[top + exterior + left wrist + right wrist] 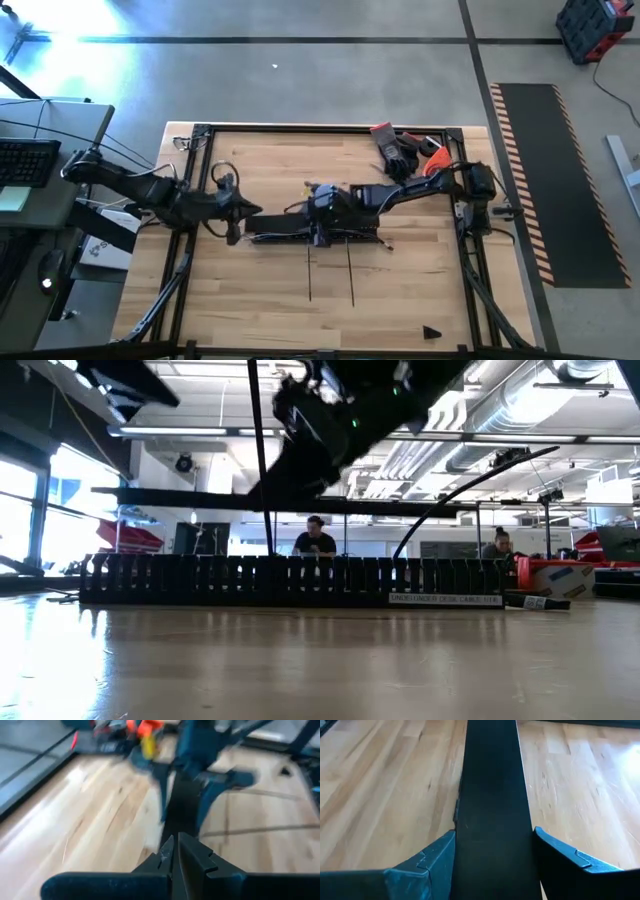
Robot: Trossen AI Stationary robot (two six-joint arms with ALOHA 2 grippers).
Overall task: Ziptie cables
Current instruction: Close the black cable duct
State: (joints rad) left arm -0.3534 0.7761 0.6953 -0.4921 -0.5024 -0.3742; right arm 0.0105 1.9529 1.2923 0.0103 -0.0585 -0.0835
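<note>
Standing unbundled, the cables [330, 268] are seen as two thin strands sticking up from the slotted duct, beyond both jaws. One black duct [315, 236] is straddled by the right gripper [494, 851], jaws apart. The left gripper [176, 851], jaws together, is held at its end. Gathering seems required next.

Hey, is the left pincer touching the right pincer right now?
Apart. The high view shows the black duct between the left pincer and the right pincer.
</note>
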